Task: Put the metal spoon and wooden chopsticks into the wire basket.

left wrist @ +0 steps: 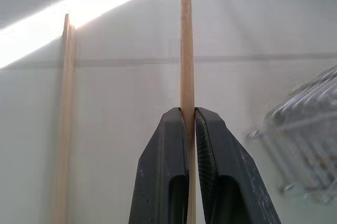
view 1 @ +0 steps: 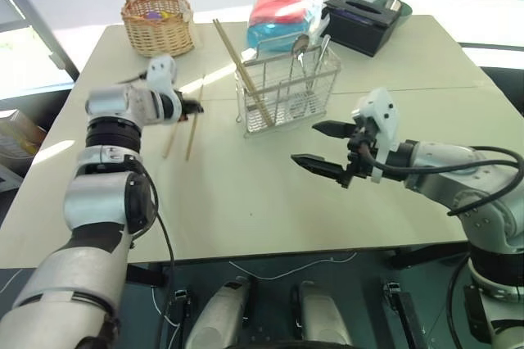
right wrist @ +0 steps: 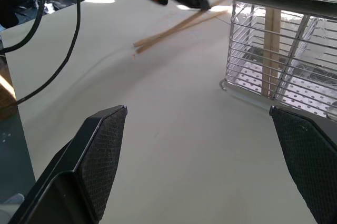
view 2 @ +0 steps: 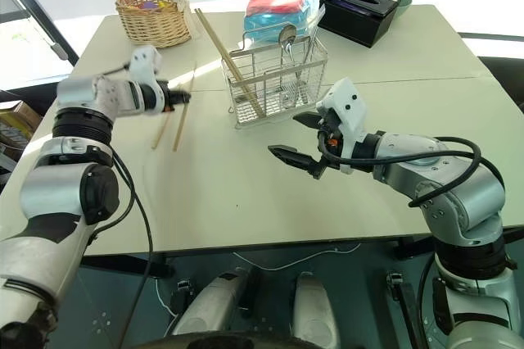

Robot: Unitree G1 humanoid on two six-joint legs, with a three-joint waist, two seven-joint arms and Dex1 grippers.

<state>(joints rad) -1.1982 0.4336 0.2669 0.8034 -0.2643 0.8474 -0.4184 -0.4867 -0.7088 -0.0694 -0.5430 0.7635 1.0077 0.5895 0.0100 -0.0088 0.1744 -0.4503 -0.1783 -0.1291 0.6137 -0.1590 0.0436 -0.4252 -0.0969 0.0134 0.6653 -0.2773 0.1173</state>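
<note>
Holding spoon (view 1: 301, 44) and chopstick (view 1: 241, 74), wire basket (view 1: 286, 87); left claw (view 1: 195, 107) pinching another chopstick (left wrist: 185, 50), right claw (view 1: 323, 148) spread

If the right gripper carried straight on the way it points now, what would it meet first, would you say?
Probably nothing at once: the open right gripper points over bare table, passing just beside the wire basket. Further on lie the wooden chopsticks and the left gripper, though depth is unclear.

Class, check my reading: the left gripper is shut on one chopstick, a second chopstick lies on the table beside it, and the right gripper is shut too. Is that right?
Not quite. The right gripper is open and holds nothing, as the right wrist view shows. The rest stands: the left gripper is shut on one chopstick, and a second chopstick lies on the table beside it.
</note>
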